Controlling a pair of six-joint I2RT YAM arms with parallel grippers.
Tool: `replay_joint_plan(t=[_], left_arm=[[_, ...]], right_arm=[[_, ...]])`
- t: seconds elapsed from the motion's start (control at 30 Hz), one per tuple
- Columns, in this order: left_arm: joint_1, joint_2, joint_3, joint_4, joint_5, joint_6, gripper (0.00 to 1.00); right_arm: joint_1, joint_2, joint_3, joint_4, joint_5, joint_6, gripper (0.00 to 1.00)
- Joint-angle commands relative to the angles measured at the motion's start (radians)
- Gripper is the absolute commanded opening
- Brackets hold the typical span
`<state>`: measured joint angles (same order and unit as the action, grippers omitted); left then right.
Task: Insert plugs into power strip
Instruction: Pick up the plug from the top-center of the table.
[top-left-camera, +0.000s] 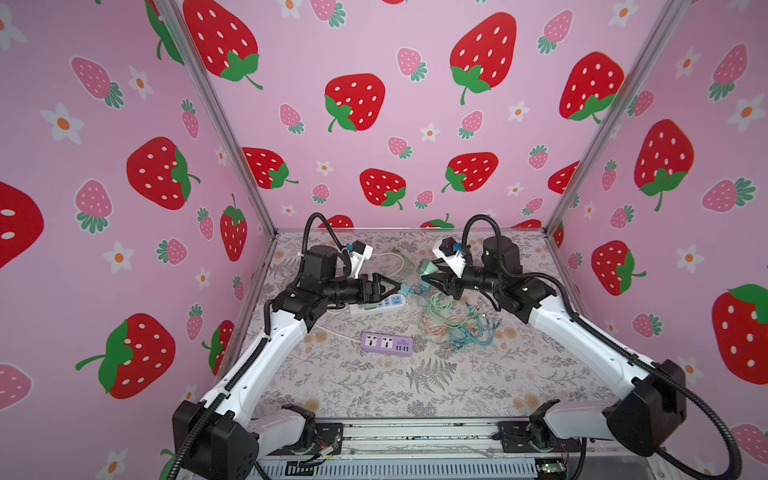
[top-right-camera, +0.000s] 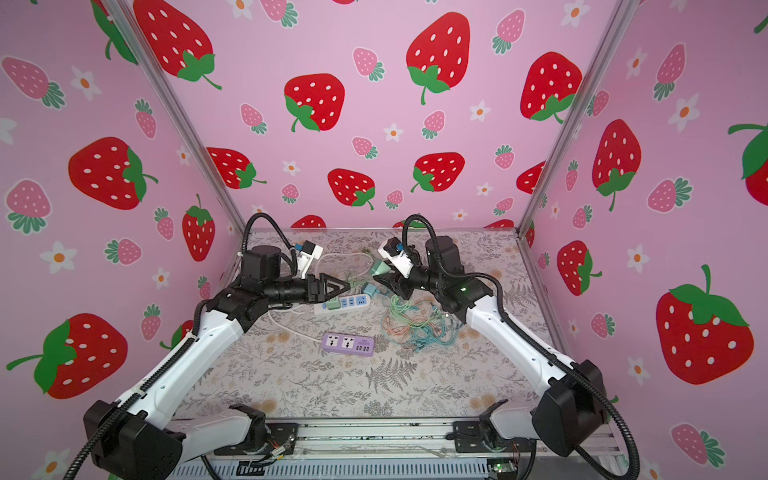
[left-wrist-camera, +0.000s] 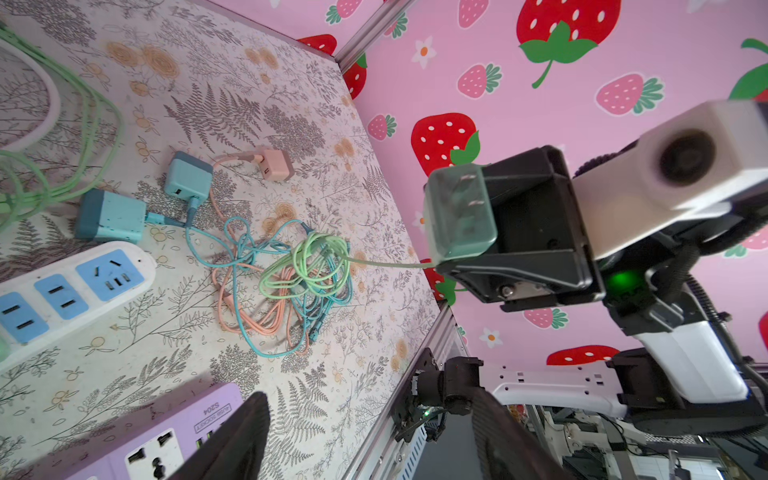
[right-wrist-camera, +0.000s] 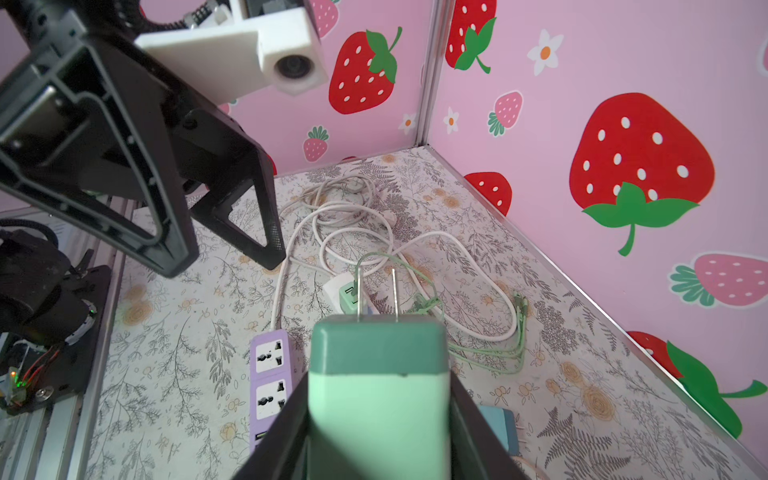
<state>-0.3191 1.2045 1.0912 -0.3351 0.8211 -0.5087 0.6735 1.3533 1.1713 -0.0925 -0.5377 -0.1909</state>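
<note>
My right gripper (right-wrist-camera: 378, 419) is shut on a mint green plug (right-wrist-camera: 379, 374), which it holds above the table with both metal prongs pointing away from the wrist. In both top views this plug (top-left-camera: 428, 267) (top-right-camera: 380, 268) hangs at mid-back. Facing it, my left gripper (left-wrist-camera: 370, 436) (top-left-camera: 400, 286) is open with nothing between its fingers. It hovers over the white power strip (top-left-camera: 380, 303) (left-wrist-camera: 70, 286) with blue sockets. In that strip sits another mint plug (right-wrist-camera: 349, 295). Two teal plugs (left-wrist-camera: 110, 216) (left-wrist-camera: 189, 178) and a pink plug (left-wrist-camera: 274, 164) lie loose on the table.
A purple power strip (top-left-camera: 386, 344) (right-wrist-camera: 270, 365) lies nearer the front. A tangle of green, teal and pink cables (top-left-camera: 457, 324) (left-wrist-camera: 291, 274) lies under the right arm. White cords (right-wrist-camera: 374, 232) coil at the back. Pink strawberry walls enclose three sides.
</note>
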Motion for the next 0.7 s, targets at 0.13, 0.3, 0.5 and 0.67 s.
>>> replay_joint_plan(t=[0.13,0.3,0.5,0.67], left_arm=[[-0.003,0.020,0.050,0.068,0.097,-0.048,0.79],[-0.003,0.029,0.045,0.076,0.108,-0.059,0.77],[-0.004,0.066,0.049,0.054,0.110,-0.060,0.71],[-0.012,0.085,0.053,0.054,0.116,-0.065,0.66]], right_arm=[[0.078,0.045,0.021,0.009,0.031,-0.093,0.31],[0.117,0.066,0.040,-0.010,0.048,-0.111,0.31],[0.152,0.069,0.044,-0.007,0.053,-0.121,0.32],[0.173,0.081,0.059,-0.018,0.059,-0.131,0.32]])
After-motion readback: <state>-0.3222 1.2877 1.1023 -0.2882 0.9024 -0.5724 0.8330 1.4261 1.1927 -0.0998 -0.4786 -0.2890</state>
